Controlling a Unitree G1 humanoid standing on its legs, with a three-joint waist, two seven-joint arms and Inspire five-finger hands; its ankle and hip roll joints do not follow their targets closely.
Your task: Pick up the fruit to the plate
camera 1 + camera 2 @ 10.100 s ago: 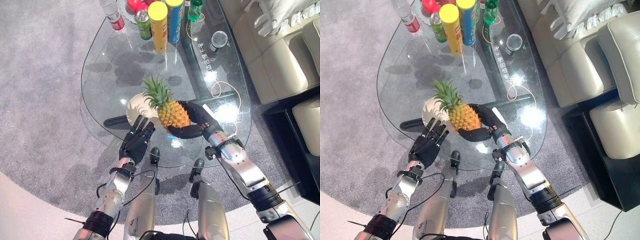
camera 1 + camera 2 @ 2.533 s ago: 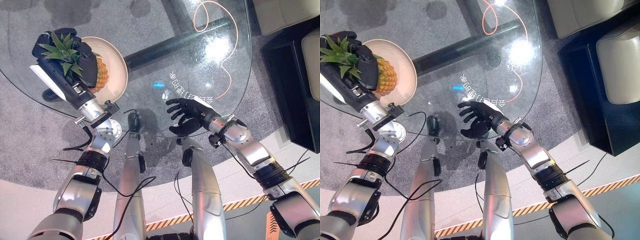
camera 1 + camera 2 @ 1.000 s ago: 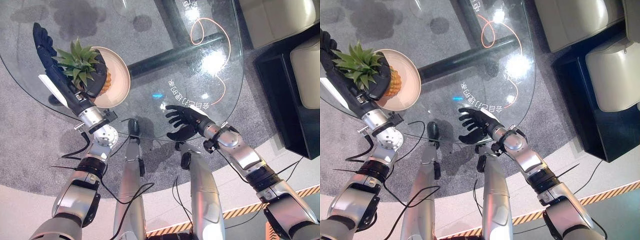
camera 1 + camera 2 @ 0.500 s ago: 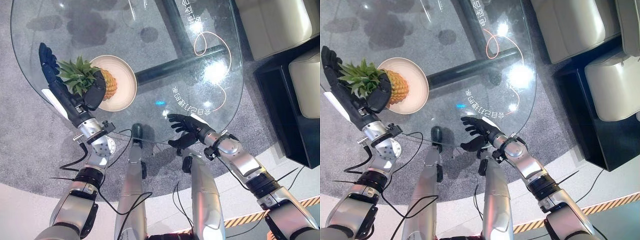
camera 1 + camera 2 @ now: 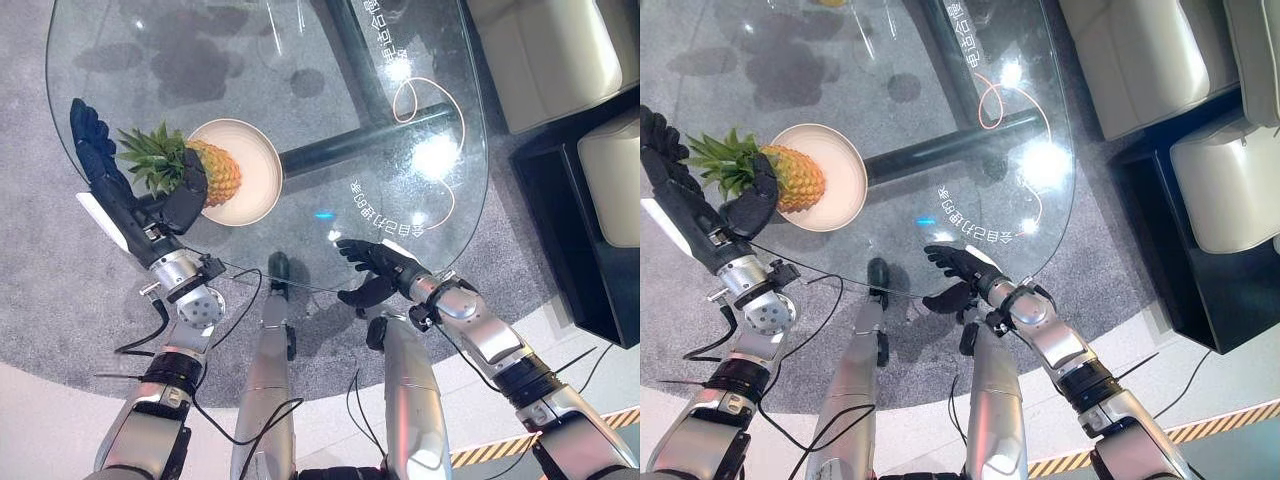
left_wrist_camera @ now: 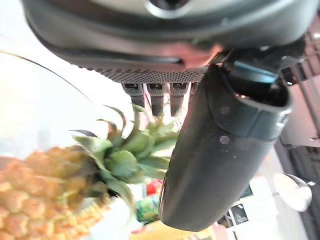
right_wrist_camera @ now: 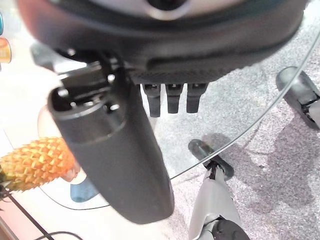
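Pineapple [image 5: 214,172] sideways on plate [image 5: 262,170], crown leftward

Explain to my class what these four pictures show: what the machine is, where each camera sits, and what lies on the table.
This is a walking robot with two metal arms ending in dark hands. Two pictures come from cameras in its head, looking down; the other two come from cameras on its wrists, so each hand's dark bulk looms close. Below is a glass table standing on grey carpet. On it sits a pale plate with a pineapple lying on its side, body on the plate, leaves poking past the rim. The left hand is beside the leaves, fingers straight, thumb by the fruit, not gripping. The right hand hovers open near the table's edge, holding nothing.
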